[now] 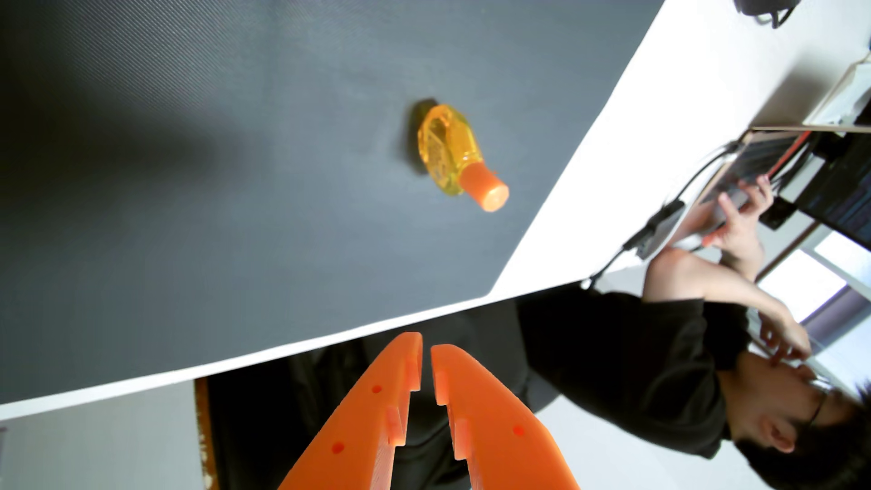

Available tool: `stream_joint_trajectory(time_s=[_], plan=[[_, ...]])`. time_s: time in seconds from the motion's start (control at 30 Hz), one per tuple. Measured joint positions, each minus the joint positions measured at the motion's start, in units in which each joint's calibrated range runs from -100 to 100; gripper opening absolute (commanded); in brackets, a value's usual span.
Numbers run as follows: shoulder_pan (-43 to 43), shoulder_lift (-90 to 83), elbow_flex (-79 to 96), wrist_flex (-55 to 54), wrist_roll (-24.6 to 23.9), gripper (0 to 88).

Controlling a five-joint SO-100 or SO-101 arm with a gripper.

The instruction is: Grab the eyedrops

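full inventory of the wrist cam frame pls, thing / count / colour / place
eyedrops bottle: 1, translucent yellow-orange with orange cap, on the mat, upper centre, cap pointing lower right
mat: 1, dark grey, covers most of the table
table: 1, white, bare strip along the mat's right and lower edges
laptop: 1, dark, right edge of table, cables running from it
monitor: 1, dark screen, far right
person: 1, black top, lower right, one hand at the laptop
gripper: 1, orange, bottom centre, fingers nearly together, holding nothing, apart from the bottle
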Motion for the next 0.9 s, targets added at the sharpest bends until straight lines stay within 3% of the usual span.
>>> stream_joint_trajectory(time_s=[0.23, 0.57, 0.9], plan=[[-0.4, 18.5, -14.6, 0.0, 2.7, 1.8], [-3.1, 34.8, -29.5, 7.2, 4.2, 11.5], [-3.0, 42.1, -32.0, 7.5, 5.0, 22.3]])
